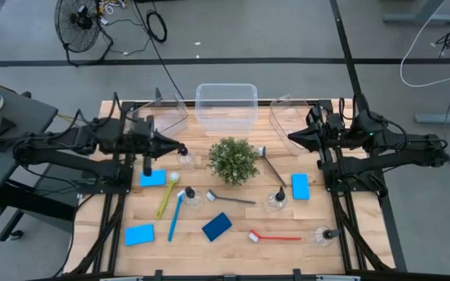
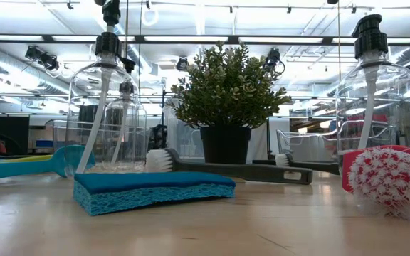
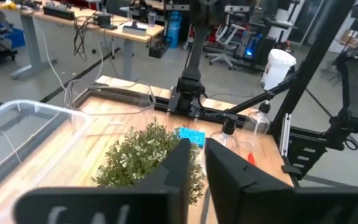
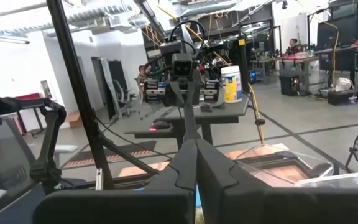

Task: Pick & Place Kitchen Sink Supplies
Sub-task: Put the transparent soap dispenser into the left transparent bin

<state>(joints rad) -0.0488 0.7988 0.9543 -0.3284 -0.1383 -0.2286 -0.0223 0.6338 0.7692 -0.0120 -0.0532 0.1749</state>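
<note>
L gripper (image 3: 194, 163) gap slight | plant (image 3: 146, 155) partly blocked | R gripper (image 4: 196, 163) closed

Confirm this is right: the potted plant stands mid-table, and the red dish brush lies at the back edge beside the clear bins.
Not quite. The potted plant does stand mid-table, but the red dish brush lies near the front edge, far from the clear bins at the back, between a dark blue sponge and a clear bottle. The high view shows this.
</note>
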